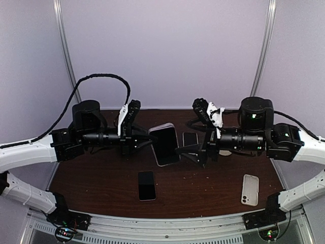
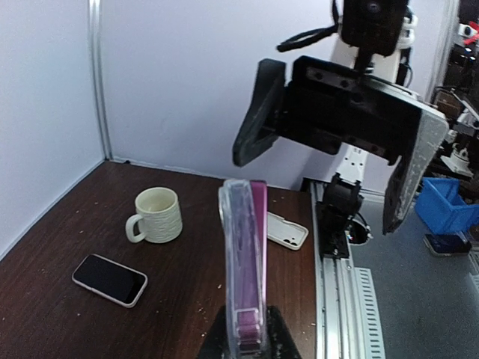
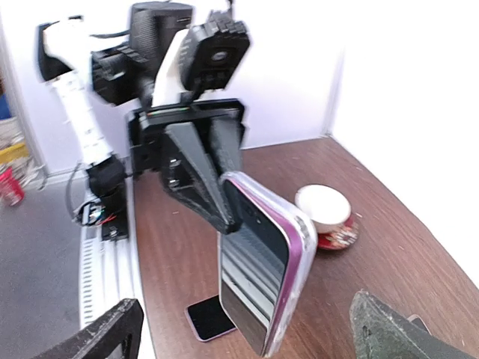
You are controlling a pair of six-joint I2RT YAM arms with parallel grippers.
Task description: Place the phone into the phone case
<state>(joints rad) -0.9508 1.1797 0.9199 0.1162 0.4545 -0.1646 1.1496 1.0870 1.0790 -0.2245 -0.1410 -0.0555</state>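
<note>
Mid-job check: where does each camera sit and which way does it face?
Top external: above and behind the arms' bases, looking down on the table; left arm and right arm show, left hand holding the cased phone.
Left wrist: faces rightward at the open right hand; left fingers at bottom.
Right wrist: faces leftward at the left hand; right fingers in the corners.
Shared: both wrist views show the cased phone, from opposite sides.

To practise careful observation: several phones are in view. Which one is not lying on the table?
The purple phone in the clear case, held on edge in the left gripper above the table. The black phone at the front and the others lie flat.
</note>
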